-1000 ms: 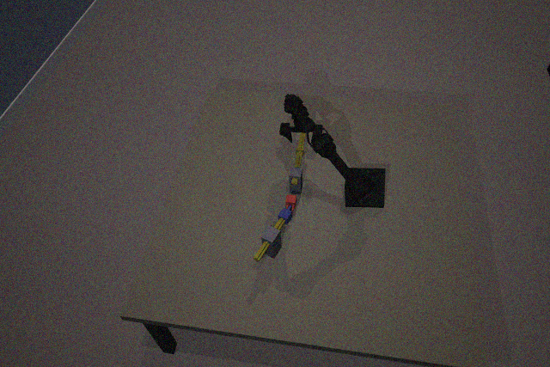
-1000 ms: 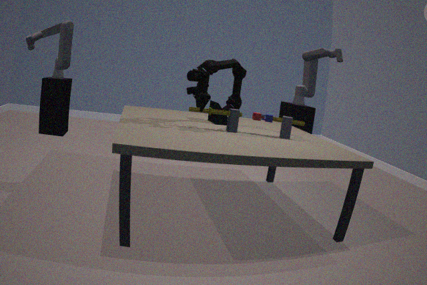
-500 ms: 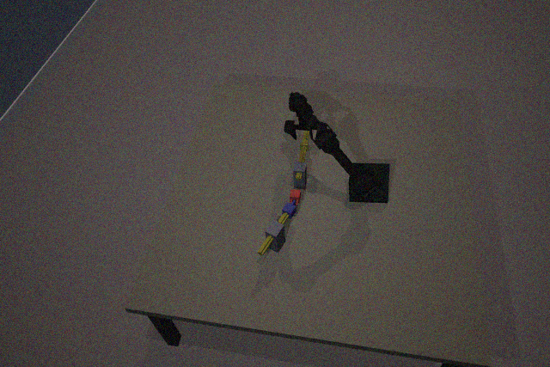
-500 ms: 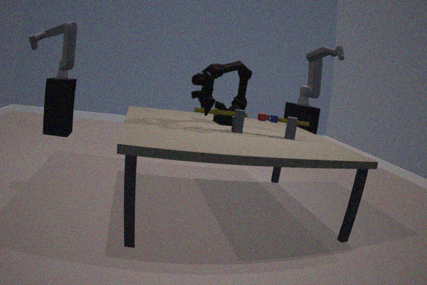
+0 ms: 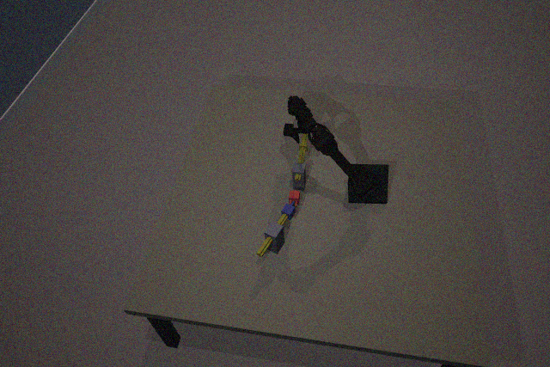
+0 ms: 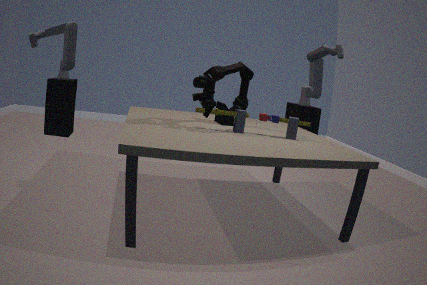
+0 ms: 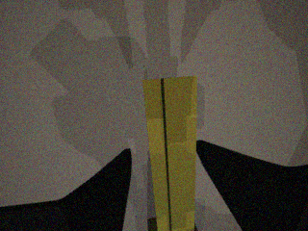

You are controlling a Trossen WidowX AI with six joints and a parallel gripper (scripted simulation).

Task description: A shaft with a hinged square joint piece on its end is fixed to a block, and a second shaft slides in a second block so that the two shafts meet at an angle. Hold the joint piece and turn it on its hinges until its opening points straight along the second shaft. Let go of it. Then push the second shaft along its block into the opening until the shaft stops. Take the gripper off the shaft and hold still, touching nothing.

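Note:
The yellow second shaft [image 5: 303, 149] [image 6: 225, 113] [image 7: 170, 144] runs through its grey block [image 5: 298, 175] [image 6: 239, 121]. My gripper [image 5: 301, 133] [image 6: 207, 112] [image 7: 164, 149] straddles the shaft's far end, one finger on each side. The fingers are partly closed, and a gap shows on the left in the wrist view. Beyond the block, the red joint piece [image 5: 294, 196] [image 6: 263, 116] sits on a blue hinge part [image 5: 289, 209] [image 6: 275, 118]. That part ends the first shaft [image 5: 265, 246] [image 6: 303, 123], which is held in another grey block [image 5: 273, 234] [image 6: 291, 127]. The second shaft's near tip stands short of the red piece.
My arm's black base [image 5: 368, 183] stands right of the blocks. Two grey arms on black pedestals [image 6: 60, 105] [image 6: 303, 113] stand off the table at left and at back right. The table's front edge [image 6: 241, 160] lies away from the blocks.

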